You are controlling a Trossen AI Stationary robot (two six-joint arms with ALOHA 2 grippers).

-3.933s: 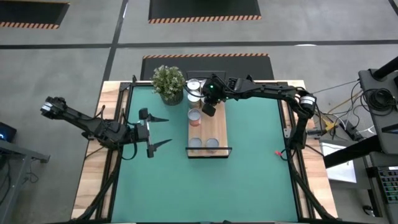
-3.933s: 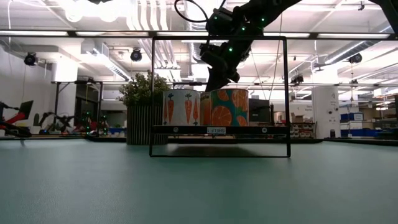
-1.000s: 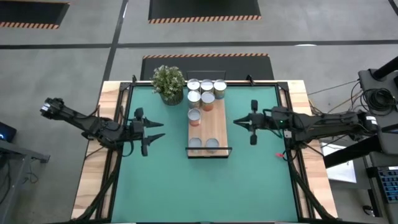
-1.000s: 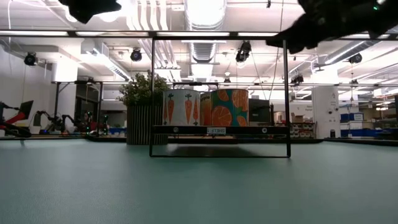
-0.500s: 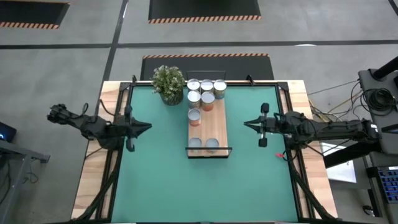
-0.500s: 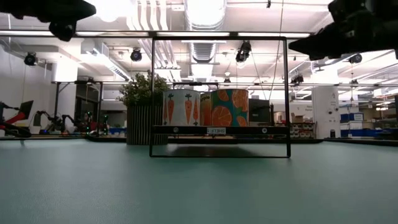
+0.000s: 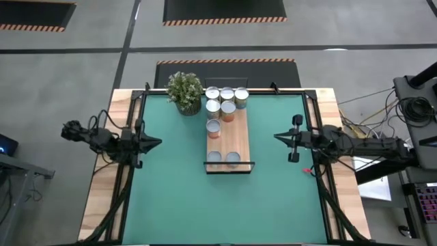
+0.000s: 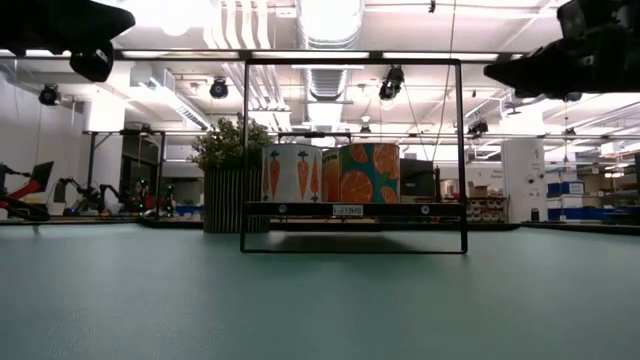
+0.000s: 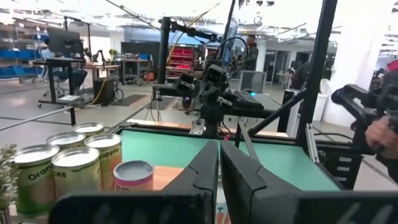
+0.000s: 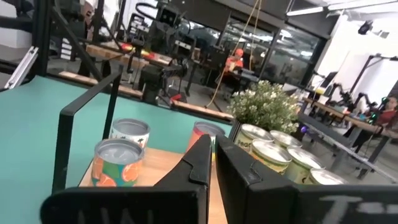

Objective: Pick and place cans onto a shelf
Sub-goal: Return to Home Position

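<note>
The shelf, a light wooden board with a black wire frame, lies on the green mat at the middle. Several cans cluster at its far end. One can stands on the board's left side, and two cans stand at its near end. My left gripper hovers shut at the mat's left edge, pointing at the shelf, with its fingers together. My right gripper hovers shut to the right of the shelf, also with its fingers together. Both hold nothing.
A potted green plant stands at the far left, beside the can cluster. The mat lies bare on the shelf's left, right and near sides. A small red thing lies at the mat's right edge.
My left gripper has shut and drawn back toward the table's left edge. My right gripper, shut throughout, has drawn back toward the table's right edge. The cans and the shelf have not moved.
</note>
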